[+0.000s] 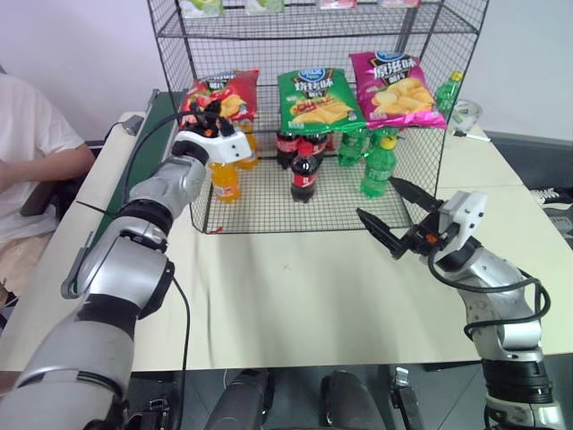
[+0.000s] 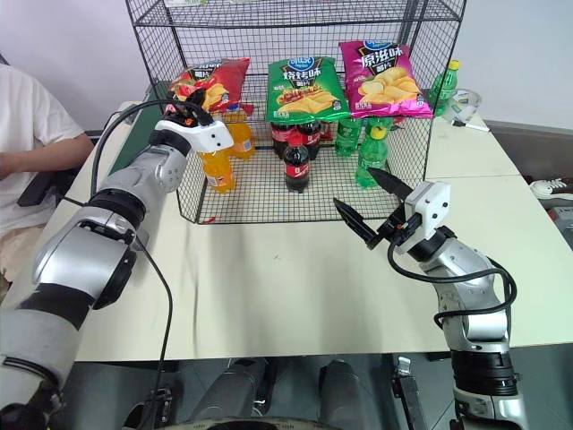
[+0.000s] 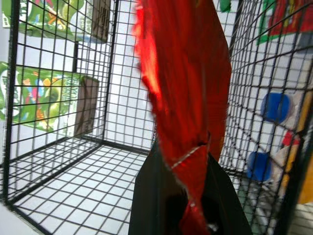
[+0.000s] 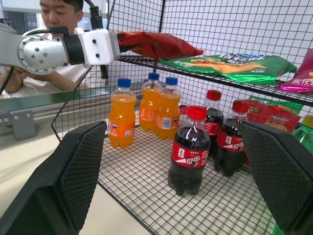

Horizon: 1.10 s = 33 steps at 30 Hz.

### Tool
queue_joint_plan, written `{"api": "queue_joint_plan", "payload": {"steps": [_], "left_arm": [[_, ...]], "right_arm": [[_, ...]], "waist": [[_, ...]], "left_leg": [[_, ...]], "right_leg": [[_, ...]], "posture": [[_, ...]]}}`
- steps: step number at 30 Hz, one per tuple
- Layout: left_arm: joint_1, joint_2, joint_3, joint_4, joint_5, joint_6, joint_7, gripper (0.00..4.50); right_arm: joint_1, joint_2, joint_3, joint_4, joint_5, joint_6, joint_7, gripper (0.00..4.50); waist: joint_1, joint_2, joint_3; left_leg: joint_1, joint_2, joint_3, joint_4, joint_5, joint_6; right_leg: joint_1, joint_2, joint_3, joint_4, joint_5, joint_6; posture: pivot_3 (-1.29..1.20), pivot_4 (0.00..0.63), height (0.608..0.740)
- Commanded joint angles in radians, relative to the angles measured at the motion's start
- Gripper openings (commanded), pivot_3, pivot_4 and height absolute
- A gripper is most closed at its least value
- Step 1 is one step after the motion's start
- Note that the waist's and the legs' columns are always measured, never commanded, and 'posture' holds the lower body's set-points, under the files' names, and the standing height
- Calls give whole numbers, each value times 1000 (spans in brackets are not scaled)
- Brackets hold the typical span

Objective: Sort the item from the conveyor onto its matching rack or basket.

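We note a pale cream table (image 1: 295,296) against a light wall, with a second table surface to the right beyond the rack. The black wire rack (image 1: 430,143) stands at the far side of the table. On its middle shelf lie three chip bags in a row: the red bag (image 1: 228,94) at the left, a green bag (image 1: 315,98) in the middle, a pink bag (image 1: 394,88) at the right. On the bottom tier stand orange soda bottles (image 4: 122,120), cola bottles (image 4: 190,149) and green bottles (image 1: 380,166).

The left gripper (image 1: 204,115) reaches into the rack at shelf height; in the left wrist view we see its black fingers (image 3: 156,196) pinched on the near edge of the red bag, which rests on the shelf just beside the green bag.

The right gripper (image 1: 394,213) hovers above the table in front of the rack, its fingers spread wide and holding nothing.

The dark-green conveyor (image 1: 148,134) runs along the table's left edge. A person in a white shirt (image 1: 27,134) sits beside it.
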Motion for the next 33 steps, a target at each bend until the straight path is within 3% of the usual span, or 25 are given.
{"api": "queue_joint_plan", "payload": {"steps": [1,7,12,20,24,27,30,33], "left_arm": [[-22,19,10,-19,-34,-14,-1,1243],[-1,55,-28,-68,-14,-19,35,3936],[117,121,25,-274,-90,-105,-56,3936],[375,195,147,-694,-257,-44,-296,3936],[539,226,244,-984,-491,31,-542,3936],[716,259,338,-1212,-751,116,-719,3936],[886,251,453,-1374,-1105,326,-881,3936],[1028,273,583,-1446,-1318,497,-968,3936]], "right_arm": [[-13,-3,-8,-48,9,-6,-1,4500],[-7,-7,-11,-47,8,-6,1,4500],[3,-7,-8,-40,2,-14,10,4500],[-21,-8,-3,-18,6,-10,30,4500],[-28,-23,-12,-16,12,-2,44,4500],[-24,-34,-23,-17,16,1,53,4500],[-19,-46,-32,-14,20,4,67,4500],[-15,-69,-48,-6,29,8,87,4500]], "waist": [[0,0,0],[0,0,0],[-4,0,0],[-18,1,-1],[-21,1,-1],[-25,3,-2],[-24,5,-3],[-21,5,-3]], "left_leg": [[0,0,0,0,0,0],[0,0,0,2,0,0],[0,0,0,2,0,0],[0,0,0,2,0,0],[0,1,0,2,0,0],[0,1,0,2,0,0],[1,1,0,0,0,0],[2,2,0,0,0,0]], "right_leg": [[0,0,0,0,0,0],[1,0,0,1,0,0],[0,0,0,2,0,0],[0,0,1,2,0,0],[-1,-1,1,1,0,0],[-1,-2,2,1,0,-1],[-1,-3,4,0,0,-1],[1,-2,4,0,0,-2]], "posture": [[0,150,740],[0,150,740],[0,150,740],[0,150,740],[0,150,740],[0,150,740],[0,150,740],[0,150,740]]}}
